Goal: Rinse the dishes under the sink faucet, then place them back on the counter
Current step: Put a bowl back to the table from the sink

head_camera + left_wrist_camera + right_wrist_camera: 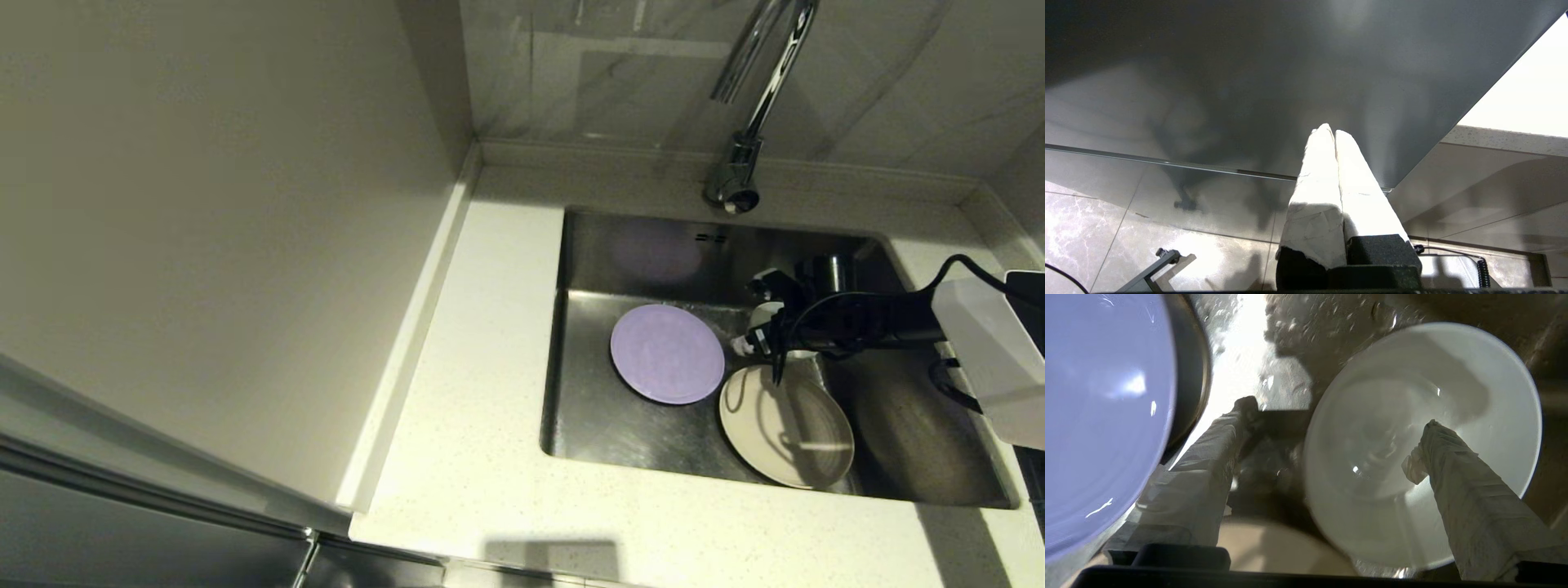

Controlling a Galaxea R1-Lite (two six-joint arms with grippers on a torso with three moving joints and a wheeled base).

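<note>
All the dishes lie in the sink [637,253]. The lilac plate [667,353] [1098,416] is on a dark, round-rimmed thing at the left. The cream plate [788,429] [1274,551] sits nearer the front. The white bowl [767,314] [1412,396] is behind it, mostly hidden under my right arm in the head view. My right gripper [755,318] [1339,414] is open and straddles the bowl's rim, one finger inside the bowl and the other outside, between bowl and lilac plate. The faucet [763,90] rises behind the sink. My left gripper [1329,130] is shut and empty, low by the cabinet front.
The speckled counter [482,367] runs left of and in front of the sink, with a raised edge along a tall panel [204,229] on the left. The sink floor is wet. A dark cable [967,269] trails off my right wrist.
</note>
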